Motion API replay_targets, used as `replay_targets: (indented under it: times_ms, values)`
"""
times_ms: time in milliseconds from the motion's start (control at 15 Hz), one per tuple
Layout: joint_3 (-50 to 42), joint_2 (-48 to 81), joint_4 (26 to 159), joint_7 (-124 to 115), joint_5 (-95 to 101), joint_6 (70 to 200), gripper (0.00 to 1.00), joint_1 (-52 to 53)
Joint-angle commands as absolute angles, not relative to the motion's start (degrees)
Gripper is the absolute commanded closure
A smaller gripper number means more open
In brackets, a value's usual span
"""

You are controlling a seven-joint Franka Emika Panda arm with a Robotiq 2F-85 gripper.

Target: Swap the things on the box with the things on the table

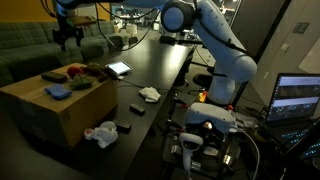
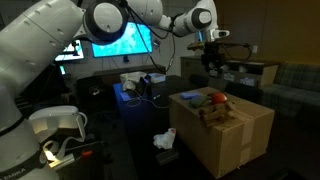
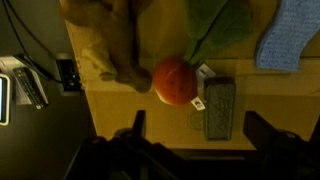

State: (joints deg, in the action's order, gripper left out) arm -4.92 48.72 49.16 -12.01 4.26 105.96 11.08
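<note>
In an exterior view, the tool (image 1: pixel 68 35) hangs high above the box (image 1: pixel 55 110), which stands on the black table (image 1: pixel 150 70). On the box top lie a blue cloth (image 1: pixel 57 92) and a pile of toys (image 1: pixel 85 72). On the table lie a white cloth (image 1: pixel 150 94) and a small dark block (image 1: pixel 137 109). The toys sit near the box's edge, so a push could knock them off.

In an exterior view from another spot, the tool (image 2: pixel 210 55) is well above the box (image 2: pixel 225 135), with open space between. A white rag (image 2: pixel 164 140) lies low down beside the box.

In the wrist view, the tool's two fingers (image 3: pixel 268 132) stand wide open and hold nothing. Below are a red ball toy (image 3: pixel 174 82), a brown soft toy (image 3: pixel 105 45), a grey block (image 3: pixel 219 105) and the blue cloth (image 3: pixel 295 40). They lie very close together. I think the tool could grab two at once, or roll the ball away.
</note>
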Motion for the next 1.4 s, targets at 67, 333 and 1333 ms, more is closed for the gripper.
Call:
replay_targets:
  times_ms: [67,333,1333]
  values:
    - [-5.17,36.67,65.76,-17.0,3.6,102.24,0.0,11.44]
    - [-4.89,29.68,76.74,-19.46,2.15,100.64,0.0,10.56]
    - [-2.8,11.26,109.8,-10.51,0.67,107.74,0.0,0.57]
